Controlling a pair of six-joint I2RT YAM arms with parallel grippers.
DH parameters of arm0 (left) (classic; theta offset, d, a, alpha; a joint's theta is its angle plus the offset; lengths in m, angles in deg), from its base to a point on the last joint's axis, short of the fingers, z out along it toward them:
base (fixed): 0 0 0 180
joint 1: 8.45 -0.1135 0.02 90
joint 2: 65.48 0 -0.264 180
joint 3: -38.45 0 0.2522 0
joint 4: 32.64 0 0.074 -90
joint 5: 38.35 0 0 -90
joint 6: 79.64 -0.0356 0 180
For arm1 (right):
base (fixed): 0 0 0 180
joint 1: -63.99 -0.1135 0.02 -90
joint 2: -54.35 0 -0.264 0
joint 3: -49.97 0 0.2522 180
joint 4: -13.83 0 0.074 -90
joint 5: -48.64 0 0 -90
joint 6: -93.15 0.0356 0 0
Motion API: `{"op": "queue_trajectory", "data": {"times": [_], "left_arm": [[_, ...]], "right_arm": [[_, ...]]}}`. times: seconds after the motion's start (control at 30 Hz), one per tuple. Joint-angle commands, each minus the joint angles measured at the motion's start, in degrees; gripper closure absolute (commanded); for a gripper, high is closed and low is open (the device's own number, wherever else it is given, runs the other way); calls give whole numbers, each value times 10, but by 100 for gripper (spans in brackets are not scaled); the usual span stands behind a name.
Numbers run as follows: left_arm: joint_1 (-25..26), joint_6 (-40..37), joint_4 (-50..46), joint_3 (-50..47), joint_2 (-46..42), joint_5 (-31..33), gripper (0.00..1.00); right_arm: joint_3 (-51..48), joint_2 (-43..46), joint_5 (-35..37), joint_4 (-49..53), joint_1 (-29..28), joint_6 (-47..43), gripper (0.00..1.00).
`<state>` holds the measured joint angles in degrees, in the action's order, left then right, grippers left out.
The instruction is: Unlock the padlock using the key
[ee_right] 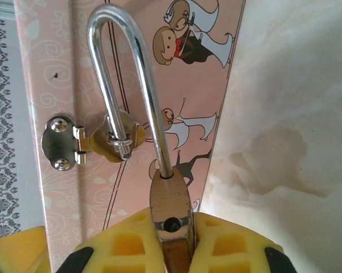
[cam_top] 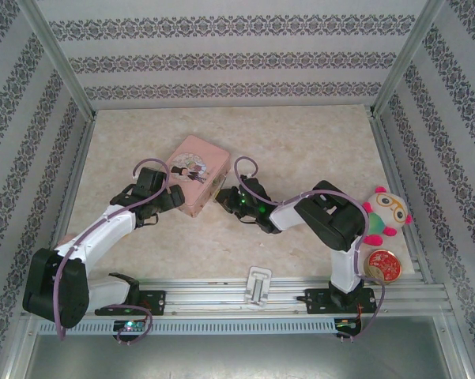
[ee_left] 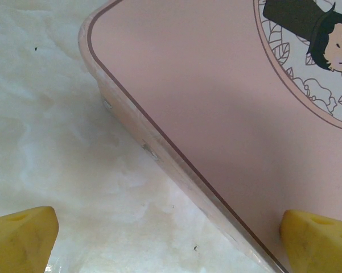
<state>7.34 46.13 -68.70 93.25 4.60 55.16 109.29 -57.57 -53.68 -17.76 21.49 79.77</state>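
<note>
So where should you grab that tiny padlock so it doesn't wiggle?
Grab the padlock by its flat brass body, coming from the end away from the shackle. The shackle is a thin round loop hooked through the hasp on the pink tin, so a grip would probably slip there. The right gripper is shut on the body that way.

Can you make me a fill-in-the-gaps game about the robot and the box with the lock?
1. The right gripper is shut on the brass ____.
2. The silver shackle hooks through a hasp on the ____ tin.
3. The left gripper, over the tin's edge, is not shut but ____.
Missing words: padlock, pink, open.
</note>
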Motion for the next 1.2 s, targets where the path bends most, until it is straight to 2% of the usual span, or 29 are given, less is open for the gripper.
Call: {"op": "queue_trajectory", "data": {"times": [0.0,0.73,1.17], "left_arm": [[4,-7,4,-8,-5,12,1],[4,-6,4,-6,-16,6,1],[2,-4,-2,0,-29,7,1]], "right_arm": [[-5,-3,12,-23,3,3,100],[3,-11,29,-51,6,20,100],[-1,9,33,-23,21,-3,100]]}}
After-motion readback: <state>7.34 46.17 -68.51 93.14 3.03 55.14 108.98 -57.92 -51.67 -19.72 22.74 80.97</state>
